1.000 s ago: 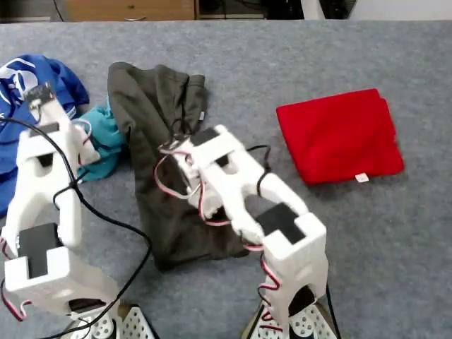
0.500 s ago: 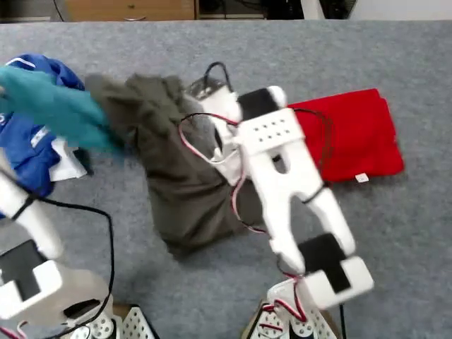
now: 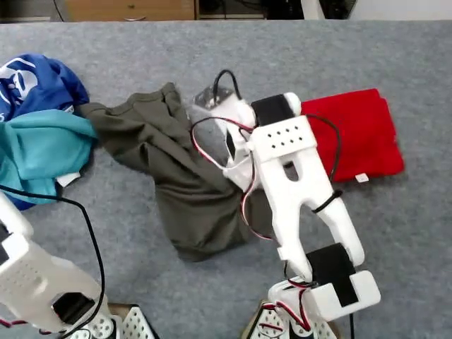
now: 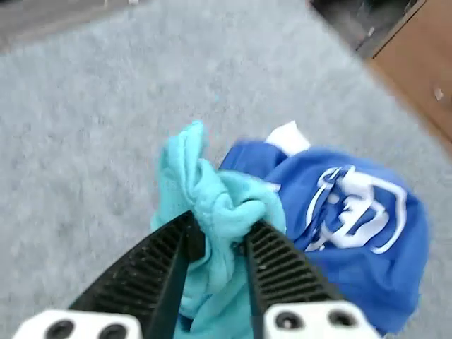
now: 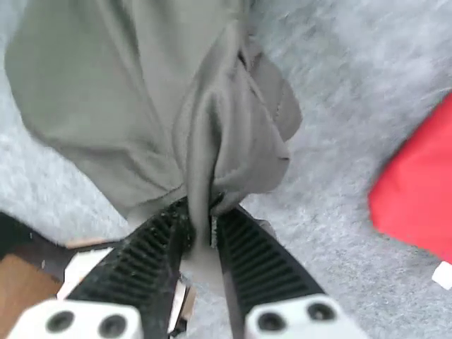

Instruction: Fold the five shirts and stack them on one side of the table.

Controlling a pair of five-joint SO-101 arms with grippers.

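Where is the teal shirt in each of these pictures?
High view: teal shirt at the left edge, against the blue shirt.
Left wrist view: in the middle, pinched in the left gripper, blue shirt beside it.
Right wrist view: this camera faces the olive shirt in the right gripper, with the red shirt's corner.
Shared landmark: the blue shirt's white print; the grey table cover lies under everything.

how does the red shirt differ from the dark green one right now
The red shirt is folded into a neat rectangle, while the dark green shirt is unfolded and rumpled. The red shirt lies flat with nothing gripping it, while the dark green shirt has a bunch of its cloth pinched in the right gripper. Both lie at least partly on the grey table.
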